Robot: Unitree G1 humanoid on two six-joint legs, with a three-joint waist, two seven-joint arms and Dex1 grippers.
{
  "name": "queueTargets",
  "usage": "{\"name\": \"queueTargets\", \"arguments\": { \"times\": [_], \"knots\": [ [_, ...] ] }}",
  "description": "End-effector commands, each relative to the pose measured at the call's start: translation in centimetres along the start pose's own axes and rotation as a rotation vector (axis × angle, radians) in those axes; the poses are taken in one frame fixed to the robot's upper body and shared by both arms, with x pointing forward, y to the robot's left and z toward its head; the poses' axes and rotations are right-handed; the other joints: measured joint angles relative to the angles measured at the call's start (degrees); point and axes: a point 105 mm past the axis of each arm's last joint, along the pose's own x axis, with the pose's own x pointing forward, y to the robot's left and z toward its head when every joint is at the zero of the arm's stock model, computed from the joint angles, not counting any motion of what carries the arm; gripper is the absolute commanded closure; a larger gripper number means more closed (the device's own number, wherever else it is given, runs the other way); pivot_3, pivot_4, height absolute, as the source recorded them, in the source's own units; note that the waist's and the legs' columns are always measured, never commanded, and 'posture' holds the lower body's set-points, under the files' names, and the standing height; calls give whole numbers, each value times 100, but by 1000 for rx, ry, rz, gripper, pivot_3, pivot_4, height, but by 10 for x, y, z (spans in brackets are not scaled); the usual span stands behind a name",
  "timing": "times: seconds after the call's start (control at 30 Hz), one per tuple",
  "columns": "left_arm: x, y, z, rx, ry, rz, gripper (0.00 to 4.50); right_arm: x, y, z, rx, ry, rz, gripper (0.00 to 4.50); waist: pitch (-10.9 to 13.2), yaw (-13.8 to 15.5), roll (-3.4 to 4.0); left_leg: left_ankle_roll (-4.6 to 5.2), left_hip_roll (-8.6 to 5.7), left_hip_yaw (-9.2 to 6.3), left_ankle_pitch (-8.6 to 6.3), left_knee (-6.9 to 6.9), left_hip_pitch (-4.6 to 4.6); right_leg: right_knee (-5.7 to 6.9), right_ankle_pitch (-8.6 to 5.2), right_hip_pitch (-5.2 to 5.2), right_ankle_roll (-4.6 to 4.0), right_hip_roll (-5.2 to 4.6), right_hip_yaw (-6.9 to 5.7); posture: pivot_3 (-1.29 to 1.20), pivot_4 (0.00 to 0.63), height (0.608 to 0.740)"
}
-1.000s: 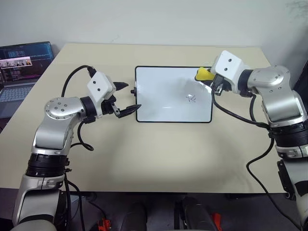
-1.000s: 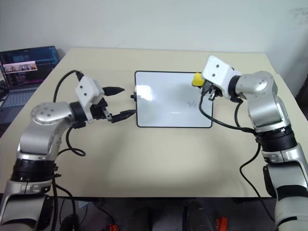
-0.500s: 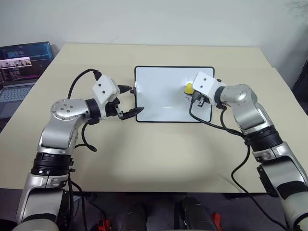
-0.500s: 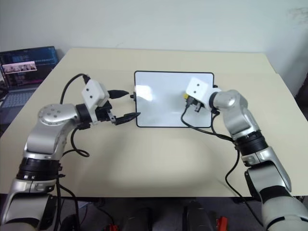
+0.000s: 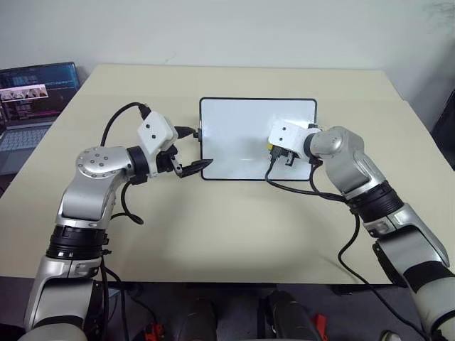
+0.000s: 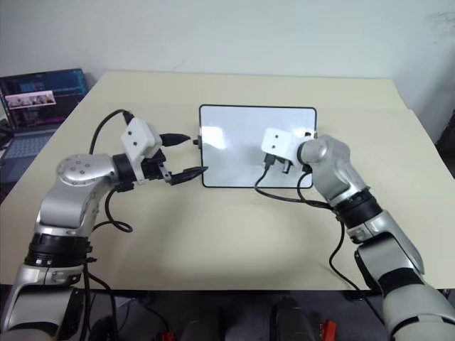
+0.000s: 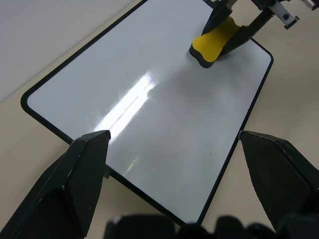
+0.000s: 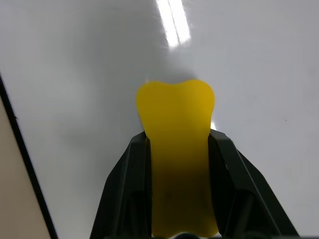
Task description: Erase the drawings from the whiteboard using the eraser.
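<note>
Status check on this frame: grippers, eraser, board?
Right gripper shut on eraser, pressed to whiteboard. Left gripper open, straddling the board's left edge. No drawings visible on exposed board. Nothing in the way.

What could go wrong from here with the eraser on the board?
1. The left hand is open at the whiteboard's edge, not visibly clamping it, so a wipe may push the board across the table.
2. The right hand grips the eraser by its rear, with the front end sticking out; pressing may tilt it or work it loose.
3. The right arm's cable hangs beside the board and may snag.
</note>
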Motion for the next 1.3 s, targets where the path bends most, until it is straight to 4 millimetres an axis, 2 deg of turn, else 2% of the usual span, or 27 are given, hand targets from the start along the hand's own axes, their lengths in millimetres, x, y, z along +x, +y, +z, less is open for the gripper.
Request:
{"name": "queueTargets", "arguments": {
  "times": [0.03, 0.27, 0.43, 0.53, 0.6, 0.83, 1.0, 1.07, 1.3],
  "knots": [
    [-3, 3, 13, 44, -33, 12, 0, -5, -10, -31, -14, 127, -37, 3388, 0, 14, 0, 0, -1, -1, 0, 9, 1, 8, 0, 2, 0, 0, 0, 0, 150, 740],
    [-2, 4, 16, 42, -44, 13, 0, -7, 1, -51, -18, 179, 0, 3388, -2, 22, -3, 2, -7, -8, 1, 58, 13, 44, 2, 21, 5, 3, 3, 0, 150, 740],
    [-2, 4, 17, 42, -45, 12, 0, -12, 2, -74, -36, 255, 2, 3388, -2, 20, -4, 3, -5, -7, 0, 48, 96, 29, -3, 111, 11, 5, 4, 0, 150, 740],
    [-2, 4, 17, 43, -45, 11, 0, -14, 0, -76, -38, 255, -4, 3388, -3, 15, -5, 2, -5, -5, 0, 54, 97, 29, -3, 112, 13, 6, 9, 0, 150, 740],
    [-2, 4, 17, 42, -44, 11, 0, -12, -2, -66, -30, 226, -9, 3388, -3, 10, -5, 3, -4, -4, 0, 54, 99, 32, -2, 112, 14, 7, 11, 0, 150, 740],
    [-3, 4, 17, 42, -42, 13, 0, -16, -8, -8, -43, 57, -10, 3389, -1, -40, -4, 3, 3, 2, 0, 46, 96, 34, -1, 98, 10, 14, 20, 0, 150, 740],
    [-4, 4, 16, 43, -38, 18, 0, -22, -7, 48, -48, -120, -18, 3389, 0, -40, -2, 2, 6, -1, -1, 30, 88, 31, -2, 88, 3, 17, 17, 0, 150, 740],
    [-4, 4, 16, 44, -39, 19, 0, -18, -5, 52, -43, -126, -19, 3389, 0, -24, -2, 2, 8, -2, -2, 18, 88, 24, -6, 86, -2, 17, 13, 0, 150, 740],
    [-4, 4, 16, 46, -42, 23, 0, 0, 7, 32, -89, -44, -1, 3389, 0, 48, -2, 1, 1, -7, -1, -26, 79, -38, -6, 91, -3, 1, -5, 0, 150, 740]
  ]
}}
